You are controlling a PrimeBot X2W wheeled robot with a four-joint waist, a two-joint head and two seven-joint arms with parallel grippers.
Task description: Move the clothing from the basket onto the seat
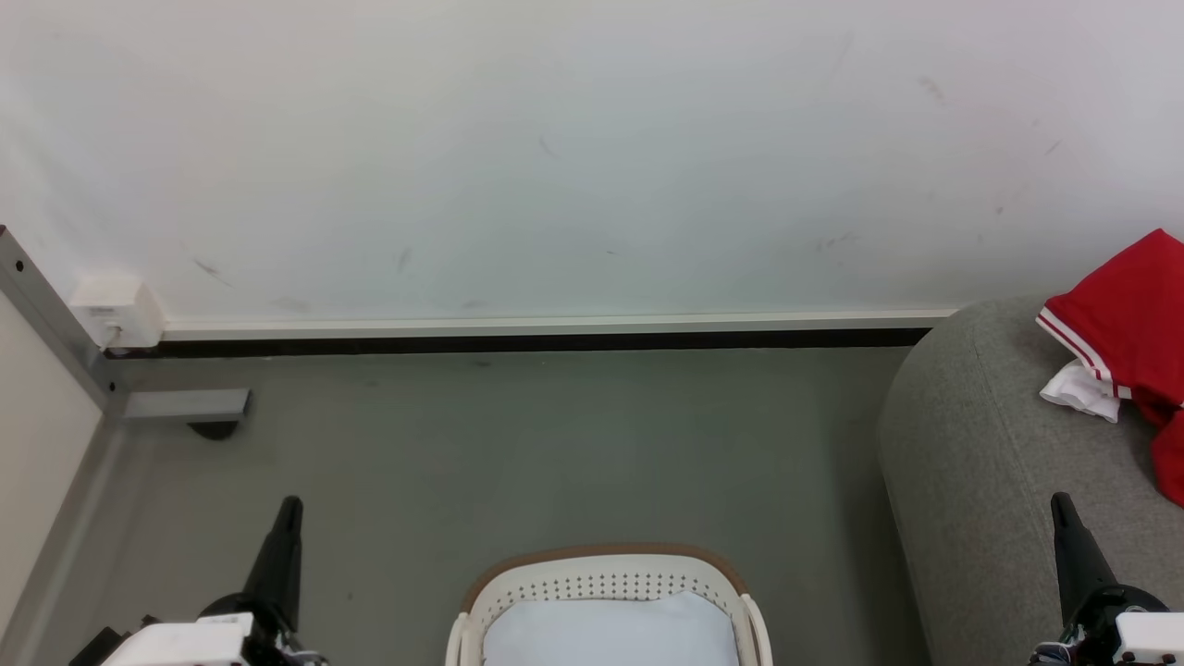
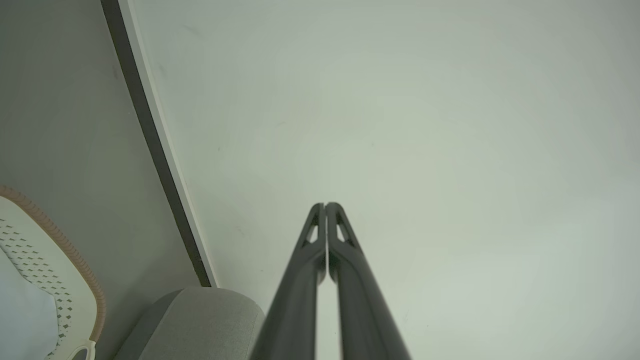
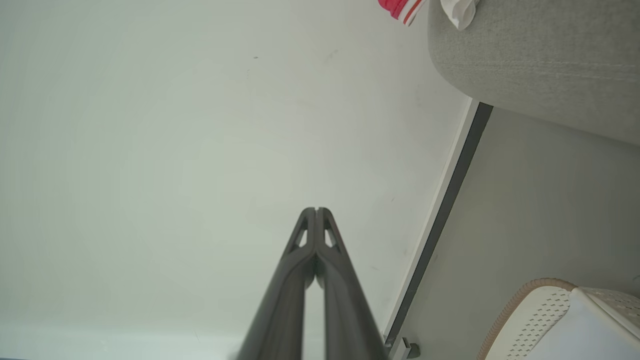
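Red clothing (image 1: 1133,319) with white panels and striped trim lies on the grey seat (image 1: 980,462) at the right; its edge (image 3: 402,6) also peeks over the seat (image 3: 530,55) in the right wrist view. The off-white basket (image 1: 601,578) with a brown rim stands on the floor at bottom centre, holding a pale blue-white liner (image 1: 610,629). My left gripper (image 1: 290,505) is shut and empty at lower left, away from the basket. My right gripper (image 1: 1060,501) is shut and empty over the seat's front. Both wrist views show fingertips pressed together (image 2: 325,205) (image 3: 316,209).
A white wall with a dark baseboard (image 1: 555,339) runs behind. A grey metal post and bracket (image 1: 185,404) and a white box (image 1: 116,313) sit at the left corner. Grey floor (image 1: 555,444) lies between basket and wall. The basket's rim (image 2: 75,260) (image 3: 520,300) appears in both wrist views.
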